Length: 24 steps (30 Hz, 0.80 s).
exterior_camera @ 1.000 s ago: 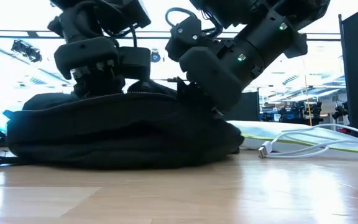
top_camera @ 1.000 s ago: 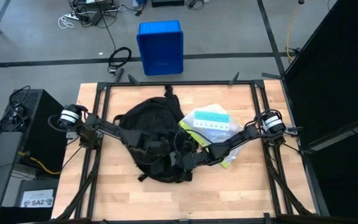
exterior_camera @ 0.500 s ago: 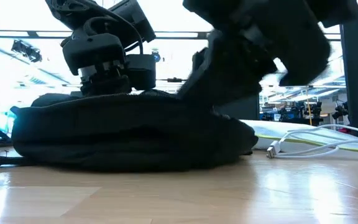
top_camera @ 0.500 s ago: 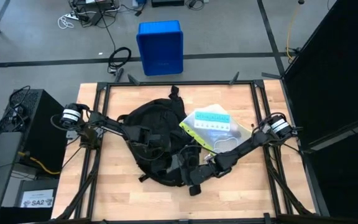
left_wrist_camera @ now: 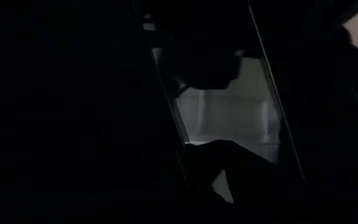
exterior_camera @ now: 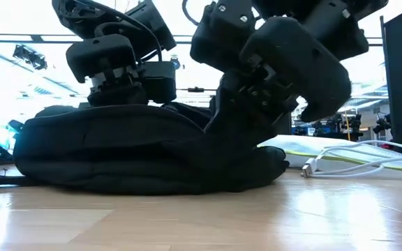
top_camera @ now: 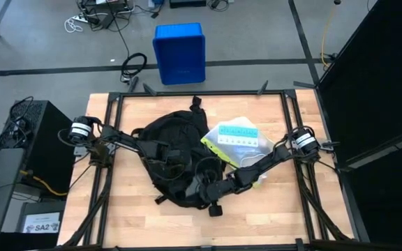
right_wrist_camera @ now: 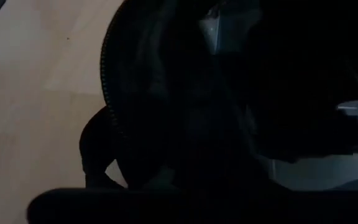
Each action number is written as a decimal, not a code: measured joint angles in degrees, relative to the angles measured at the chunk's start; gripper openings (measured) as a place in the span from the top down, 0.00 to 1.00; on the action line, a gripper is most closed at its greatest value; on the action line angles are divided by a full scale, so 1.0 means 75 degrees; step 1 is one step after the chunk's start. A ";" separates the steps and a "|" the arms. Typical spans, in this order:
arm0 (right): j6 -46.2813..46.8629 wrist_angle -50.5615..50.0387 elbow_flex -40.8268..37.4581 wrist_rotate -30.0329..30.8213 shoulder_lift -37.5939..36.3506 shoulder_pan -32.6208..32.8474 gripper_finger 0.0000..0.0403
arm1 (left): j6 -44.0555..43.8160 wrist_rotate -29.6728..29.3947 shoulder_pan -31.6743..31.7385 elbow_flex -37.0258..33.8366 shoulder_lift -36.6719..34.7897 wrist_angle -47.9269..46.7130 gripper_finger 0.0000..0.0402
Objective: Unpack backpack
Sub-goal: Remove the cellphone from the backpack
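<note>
Step in hand, as a judgement: getting into the backpack to pull out contents. Some items are already out beside it, so unpacking looks partly done.

Left to right in the high view. Left arm comes in from frame left. The left gripper sits on the backpack's top, centre of the wooden table. It appears pressed into the black fabric, jaws partly apart. Whether it pinches fabric or only rests on it, cannot tell, since its wrist view is nearly all dark.

Backpack lies flat at centre frame, straps toward the upper edge.

Right arm reaches in from frame right, over the packet. The right gripper is at the backpack's lower-right edge with jaws open. It touches the fabric there, but a grip on anything can't be confirmed.

Right of the backpack: a yellow-green packet with a white cable by it, both on the table.

Next move likely calls for the left holding the opening steady while the right lifts or draws out.
</note>
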 joint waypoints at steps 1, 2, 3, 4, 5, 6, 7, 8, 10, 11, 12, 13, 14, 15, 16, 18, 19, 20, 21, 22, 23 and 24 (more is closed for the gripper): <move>-0.0009 0.0125 -0.0011 -0.0014 0.0012 -0.0037 0.98 | 0.0086 0.0038 -0.0007 -0.0007 0.0004 0.0046 0.71; -0.0037 0.0223 -0.0022 -0.0019 0.0023 -0.0069 0.98 | 0.0122 0.0056 -0.0015 -0.0012 0.0006 0.0079 0.71; -0.0065 0.0299 -0.0033 -0.0014 0.0031 -0.0102 0.98 | 0.0128 0.0077 -0.0022 -0.0012 0.0006 0.0104 0.71; -0.0065 0.0332 -0.0039 -0.0014 0.0034 -0.0127 0.98 | 0.0133 0.0125 -0.0022 -0.0012 0.0006 0.0117 0.71; -0.0057 0.0335 -0.0039 -0.0008 0.0034 -0.0146 0.98 | 0.0164 0.0202 -0.0022 -0.0012 0.0006 0.0133 0.71; -0.0045 0.0332 -0.0036 0.0005 0.0034 -0.0158 0.99 | 0.0205 0.0294 -0.0022 -0.0012 0.0006 0.0149 0.71; -0.0044 0.0335 -0.0036 0.0028 0.0037 -0.0159 1.00 | 0.0260 0.0408 -0.0022 -0.0012 0.0006 0.0160 0.71; -0.0047 0.0340 -0.0036 0.0047 0.0039 -0.0159 1.00 | 0.0271 0.0535 -0.0022 -0.0009 0.0003 0.0177 0.71; -0.0048 0.0360 -0.0036 0.0048 0.0041 -0.0159 1.00 | 0.0288 0.0723 -0.0016 -0.0011 -0.0097 0.0159 0.71; -0.0051 0.0376 -0.0035 0.0071 0.0044 -0.0159 1.00 | 0.0292 0.0777 -0.0018 -0.0014 -0.0154 0.0165 0.71; -0.0053 0.0385 -0.0033 0.0096 0.0046 -0.0159 1.00 | 0.0292 0.0808 -0.0021 -0.0017 -0.0229 0.0121 0.71; -0.0053 0.0386 -0.0033 0.0099 0.0046 -0.0159 1.00 | 0.0292 0.0818 -0.0027 -0.0021 -0.0296 0.0094 0.71; -0.0054 0.0395 -0.0033 0.0100 0.0049 -0.0159 1.00 | 0.0292 0.0854 -0.0035 -0.0022 -0.0382 0.0044 0.71; -0.0056 0.0403 -0.0033 0.0106 0.0051 -0.0159 1.00 | 0.0292 0.0909 -0.0037 -0.0026 -0.0475 0.0014 0.71; -0.0056 0.0408 -0.0033 0.0103 0.0051 -0.0159 1.00 | 0.0292 0.1025 -0.0038 -0.0026 -0.0577 0.0002 0.71; -0.0051 0.0405 -0.0036 0.0152 0.0051 -0.0159 1.00 | 0.0296 0.1300 -0.0060 -0.0024 -0.0779 0.0113 0.71; -0.0018 0.0414 -0.0036 0.0297 0.0051 -0.0159 1.00 | 0.0299 0.1567 -0.0099 -0.0001 -0.0855 0.0321 0.72; 0.0027 0.0443 -0.0036 0.0528 0.0056 -0.0168 1.00 | 0.0282 0.1778 -0.0176 0.0062 -0.0911 0.0491 0.72; 0.0060 0.0455 -0.0037 0.0675 0.0060 -0.0202 1.00 | 0.0285 0.1854 -0.0231 0.0051 -0.0941 0.0533 0.73; 0.0071 0.0451 -0.0039 0.0940 0.0066 -0.0206 1.00 | 0.0315 0.2143 -0.0270 0.0029 -0.0968 0.0565 0.74; 0.0070 0.0440 -0.0039 0.1213 0.0073 -0.0217 1.00 | 0.0318 0.2238 -0.0350 0.0059 -0.0964 0.0688 0.75; 0.0076 0.0442 -0.0039 0.1358 0.0078 -0.0252 1.00 | 0.0321 0.2246 -0.0450 0.0098 -0.0953 0.0743 0.76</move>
